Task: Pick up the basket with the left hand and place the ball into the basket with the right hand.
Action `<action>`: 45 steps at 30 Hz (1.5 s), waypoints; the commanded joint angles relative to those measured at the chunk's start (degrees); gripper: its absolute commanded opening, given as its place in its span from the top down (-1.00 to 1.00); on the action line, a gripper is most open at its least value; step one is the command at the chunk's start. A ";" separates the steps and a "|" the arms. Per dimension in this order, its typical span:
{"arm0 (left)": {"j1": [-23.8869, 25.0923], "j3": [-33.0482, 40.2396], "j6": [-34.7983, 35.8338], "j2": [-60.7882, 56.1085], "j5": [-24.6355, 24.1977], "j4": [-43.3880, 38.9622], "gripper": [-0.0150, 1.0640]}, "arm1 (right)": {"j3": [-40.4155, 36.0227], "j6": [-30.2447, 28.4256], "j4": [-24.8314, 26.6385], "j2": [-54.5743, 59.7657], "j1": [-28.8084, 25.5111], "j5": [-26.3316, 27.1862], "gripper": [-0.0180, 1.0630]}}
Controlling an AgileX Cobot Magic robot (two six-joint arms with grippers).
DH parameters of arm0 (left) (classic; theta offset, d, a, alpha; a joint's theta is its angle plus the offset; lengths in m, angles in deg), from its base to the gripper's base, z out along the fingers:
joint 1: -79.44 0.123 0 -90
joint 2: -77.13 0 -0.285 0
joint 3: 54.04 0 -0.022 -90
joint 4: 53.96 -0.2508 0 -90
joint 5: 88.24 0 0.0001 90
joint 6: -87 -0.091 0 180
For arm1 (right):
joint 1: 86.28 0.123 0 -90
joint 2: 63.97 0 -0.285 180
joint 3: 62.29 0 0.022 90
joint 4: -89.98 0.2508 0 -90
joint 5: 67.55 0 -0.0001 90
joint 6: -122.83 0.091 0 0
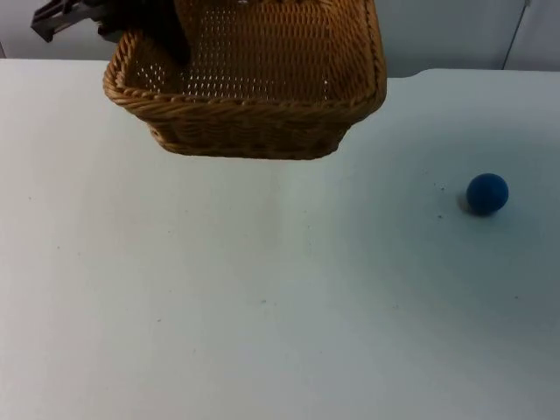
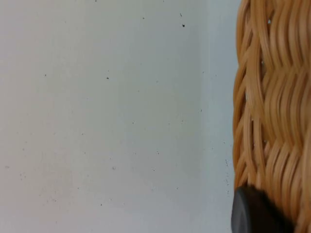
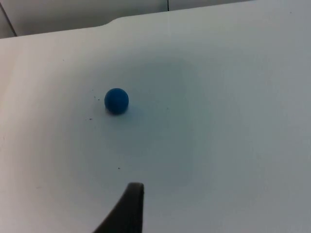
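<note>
From the top view, the basket (image 1: 254, 87) of woven wicker hangs lifted above the white table (image 1: 262, 306), tilted so that its open inside faces the camera, at the far side of the table toward the left. The left gripper (image 1: 166, 39) comes in from the upper left corner and is clamped on the basket's left rim, one dark finger reaching down inside the wall. The basket has nothing in it. The ball (image 1: 486, 193), small and blue, rests on the table at the right side, well apart from the basket, with a few dark specks on the surface just beside it. Behind the table stands the grey wall (image 1: 455, 35). In the left wrist view, the basket's woven wall (image 2: 272, 111) runs along one side, seen very close, and a black fingertip (image 2: 252, 213) of the left gripper presses against the wicker; beyond it lies bare table (image 2: 107, 116) dotted with tiny specks. In the right wrist view, the ball (image 3: 116, 101) sits alone on the table (image 3: 218, 136), untouched, and a black fingertip (image 3: 129, 208) of the right gripper hangs in the air above the surface, well short of the ball; whether that gripper's fingers are spread or closed cannot be told. The table's far edge and the wall (image 3: 82, 14) show beyond the ball.
</note>
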 commanded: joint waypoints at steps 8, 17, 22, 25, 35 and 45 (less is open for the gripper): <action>0.25 -0.31 -0.83 -1.18 0.44 2.11 0.98 | 1.75 -0.43 1.25 2.29 -0.24 -0.45 -0.97; 0.25 -0.19 -1.34 -1.18 1.12 2.01 0.98 | 10.25 -2.35 3.59 29.62 -0.24 15.46 -0.94; 0.25 -0.19 0.10 -1.18 1.98 2.12 0.98 | 17.82 -5.88 6.99 47.34 -0.24 17.52 -0.94; 0.25 -0.19 1.36 -1.18 2.90 2.22 0.98 | 24.49 -8.02 10.75 59.95 -0.24 22.46 -0.94; 0.12 -0.19 1.47 -1.18 5.41 1.08 0.98 | 35.44 -6.44 7.15 78.49 5.99 28.14 -0.94; 0.12 -0.19 1.05 -1.18 6.53 0.11 0.98 | 39.87 10.07 -6.66 92.40 11.49 33.19 -0.94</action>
